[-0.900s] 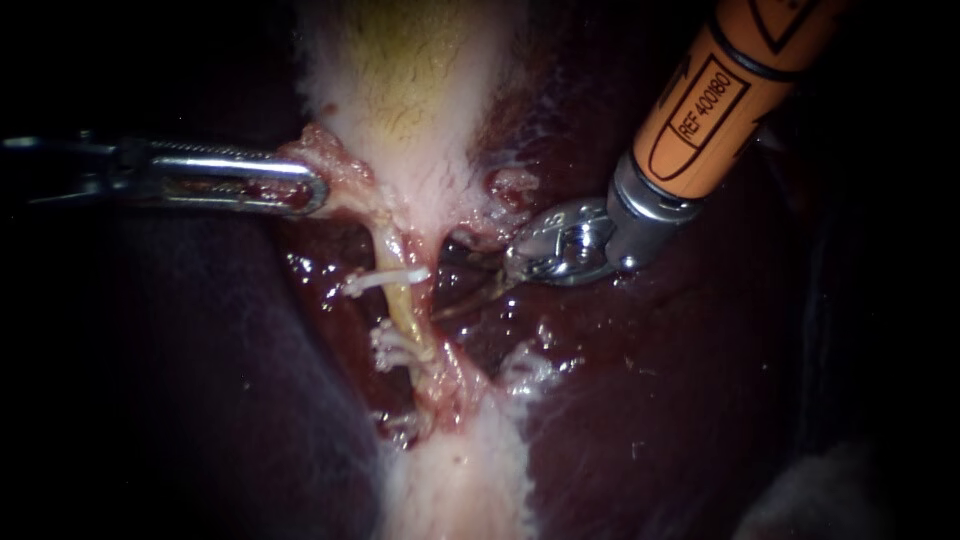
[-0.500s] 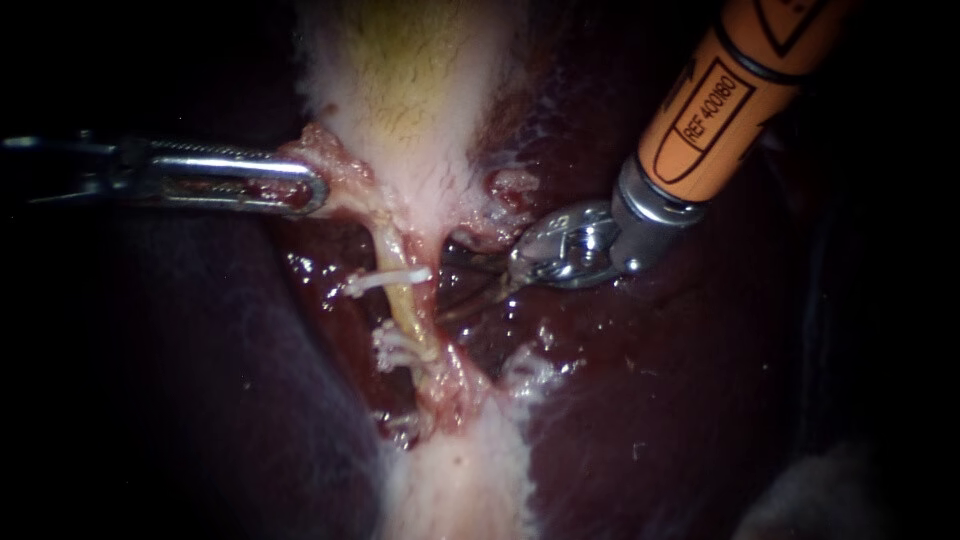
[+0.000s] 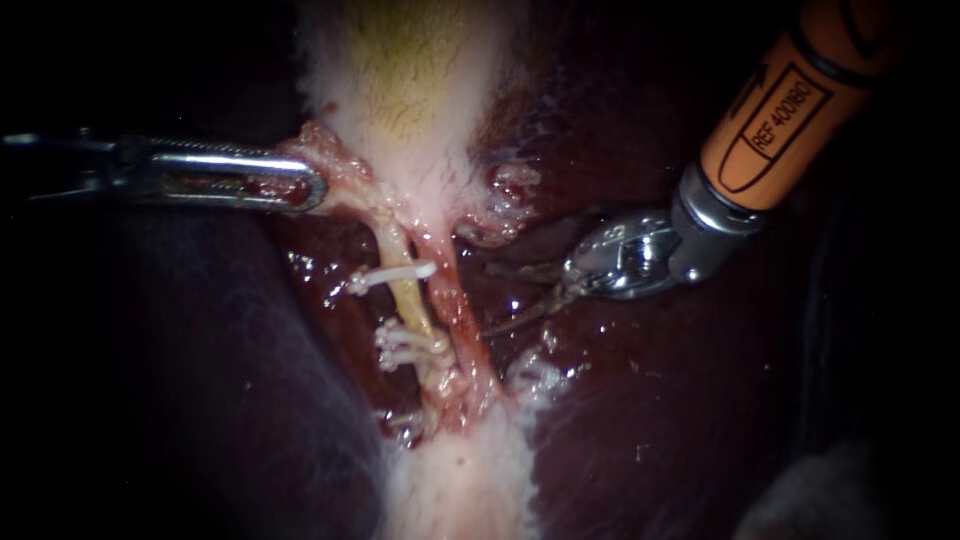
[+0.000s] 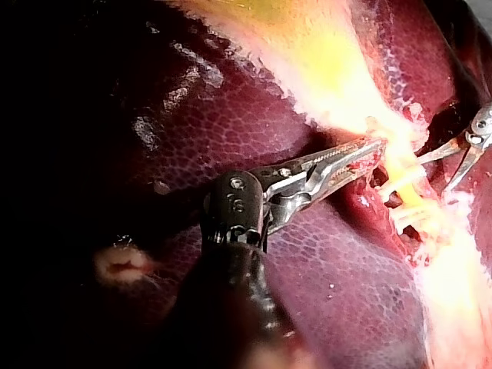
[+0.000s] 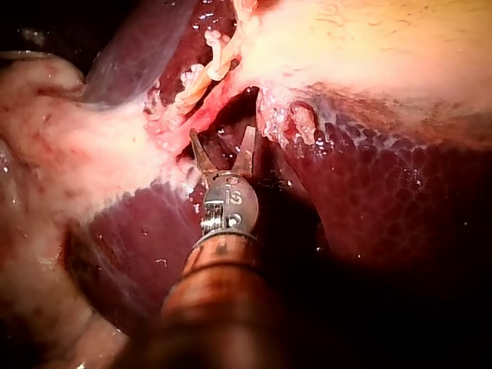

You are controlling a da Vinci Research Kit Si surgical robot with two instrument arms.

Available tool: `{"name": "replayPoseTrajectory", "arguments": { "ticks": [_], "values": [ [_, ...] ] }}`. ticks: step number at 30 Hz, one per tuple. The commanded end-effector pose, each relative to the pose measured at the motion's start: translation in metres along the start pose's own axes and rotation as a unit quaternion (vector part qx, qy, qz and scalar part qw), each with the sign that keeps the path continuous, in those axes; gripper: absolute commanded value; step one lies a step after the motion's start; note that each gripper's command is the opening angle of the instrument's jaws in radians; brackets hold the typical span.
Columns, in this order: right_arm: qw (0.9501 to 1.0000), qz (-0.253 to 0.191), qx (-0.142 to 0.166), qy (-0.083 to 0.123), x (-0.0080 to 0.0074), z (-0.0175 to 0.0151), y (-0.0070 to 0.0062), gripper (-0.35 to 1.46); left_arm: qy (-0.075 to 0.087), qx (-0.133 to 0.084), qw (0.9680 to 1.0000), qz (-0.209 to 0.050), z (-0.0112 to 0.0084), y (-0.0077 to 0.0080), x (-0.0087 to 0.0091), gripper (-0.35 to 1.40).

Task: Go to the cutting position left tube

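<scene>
Liver [image 3: 650, 400] bkgd: R instrument [image 3: 490, 300] claw spread, short of L tube [image 3: 405, 295], R tube [image 3: 456, 300] between; L instrument [image 3: 308, 186] pinching gallbladder [image 3: 400, 60] edge.

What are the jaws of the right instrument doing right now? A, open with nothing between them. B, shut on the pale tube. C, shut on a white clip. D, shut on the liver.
A: a clear gap shows between the two thin jaws of the right instrument, nothing is gripped, and the reddish tube lies just ahead of their tips.
</scene>
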Motion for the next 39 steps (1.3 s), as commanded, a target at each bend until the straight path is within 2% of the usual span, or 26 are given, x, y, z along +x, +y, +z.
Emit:
{"name": "replayPoseTrajectory", "arguments": {
  "ticks": [1,3,6,11,15,19,23,27,39],
  "values": [
    [1.0000,0.000,0.005,0.001,0.0001,-0.0002,-0.0003,1.28,0.000,0.000,1.0000,0.000,0.0000,0.0000,0.0000,-0.35],
    [0.9999,0.000,0.010,0.006,0.0003,-0.0005,-0.0006,1.28,0.000,0.000,1.0000,0.000,0.0000,0.0000,0.0000,-0.35],
    [0.9993,0.001,0.026,0.025,0.0008,-0.0011,-0.0014,1.30,0.000,0.000,1.0000,0.000,0.0000,0.0000,0.0000,-0.35],
    [0.9975,-0.004,0.064,0.028,0.0019,-0.0019,-0.0033,1.26,0.000,0.001,1.0000,0.000,0.0000,-0.0002,0.0000,-0.35],
    [0.9961,-0.009,0.079,0.037,0.0029,-0.0020,-0.0049,1.25,0.000,0.001,1.0000,0.000,-0.0001,-0.0002,0.0000,-0.35],
    [0.9960,-0.010,0.081,0.037,0.0039,-0.0012,-0.0056,1.25,-0.001,0.001,1.0000,0.000,0.0000,-0.0002,0.0000,-0.35],
    [0.9962,-0.008,0.078,0.037,0.0045,-0.0005,-0.0053,1.25,-0.001,0.001,1.0000,0.000,0.0000,-0.0002,0.0000,-0.35],
    [0.9964,-0.008,0.075,0.037,0.0045,0.0006,-0.0045,1.25,-0.001,0.002,1.0000,0.000,0.0000,-0.0002,0.0000,-0.35],
    [0.9968,0.003,0.074,0.030,0.0021,0.0049,-0.0018,1.26,-0.002,0.002,1.0000,0.000,0.0000,-0.0001,0.0000,-0.35]
  ]
}}
